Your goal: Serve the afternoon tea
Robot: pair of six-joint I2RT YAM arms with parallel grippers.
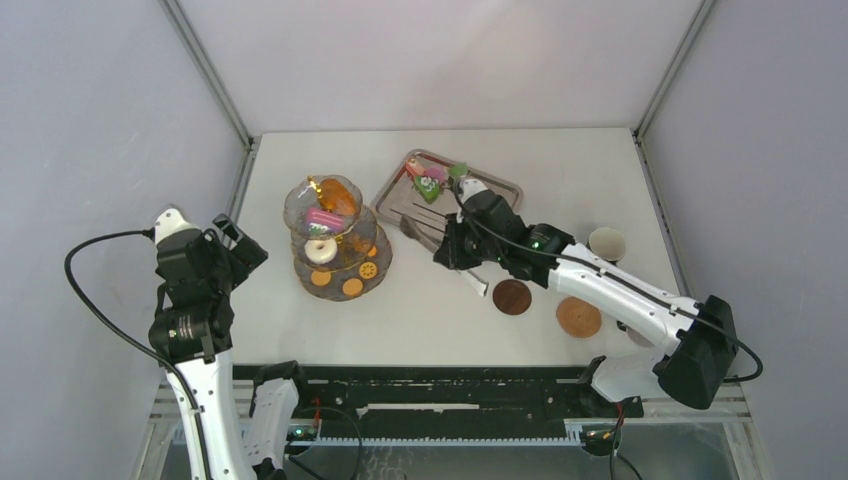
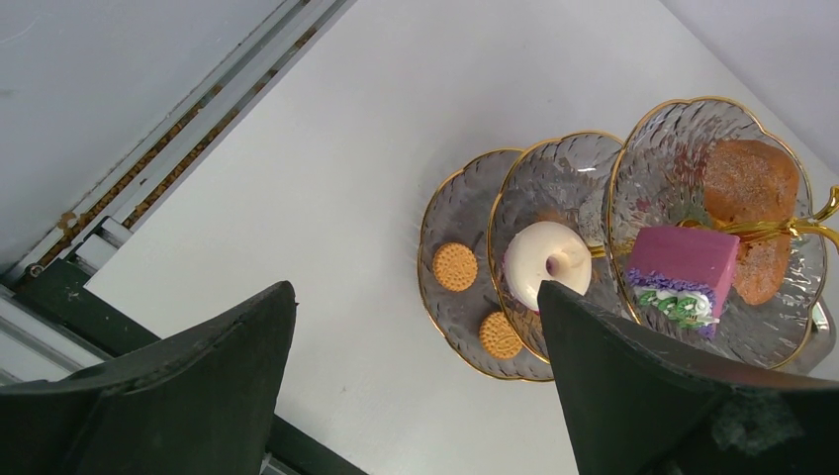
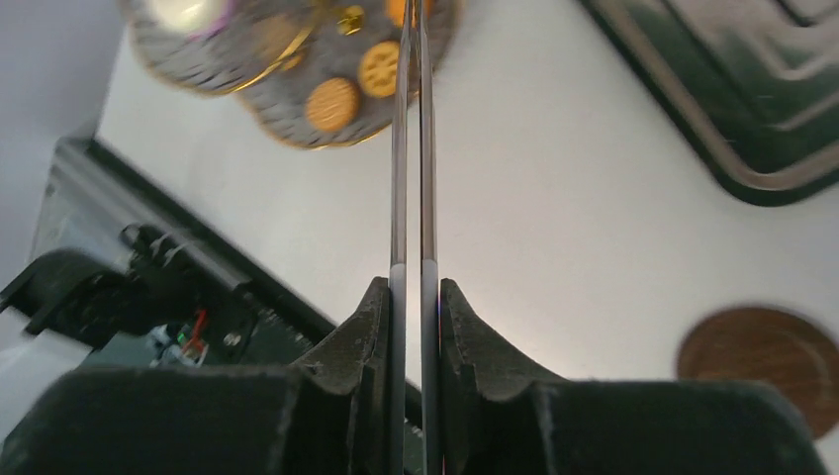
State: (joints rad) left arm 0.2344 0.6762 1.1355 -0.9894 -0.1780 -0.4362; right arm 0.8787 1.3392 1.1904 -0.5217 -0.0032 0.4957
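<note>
The three-tier glass stand (image 1: 335, 238) with a gold pole stands left of centre. In the left wrist view it (image 2: 465, 213) holds orange cookies (image 2: 454, 266), a white ring donut (image 2: 547, 262), a pink cake (image 2: 683, 265) and an orange cake (image 2: 749, 178). More small cakes (image 1: 428, 180) lie on the steel tray (image 1: 495, 188). My left gripper (image 1: 236, 248) (image 2: 416, 289) is open and empty, left of the stand. My right gripper (image 1: 447, 250) (image 3: 414, 289) is shut on the long metal tongs (image 3: 399, 148), which point toward the stand (image 3: 297, 59). Two brown coasters (image 1: 511, 296) (image 1: 579, 317) lie under the right arm. A cup (image 1: 606, 243) stands at the right.
The tongs (image 1: 478, 285) stick out behind the right gripper toward the dark coaster (image 3: 762, 361). The tray's edge (image 3: 732, 168) is close on the right in the right wrist view. A black rail (image 1: 430, 385) runs along the near table edge. Grey walls enclose the table.
</note>
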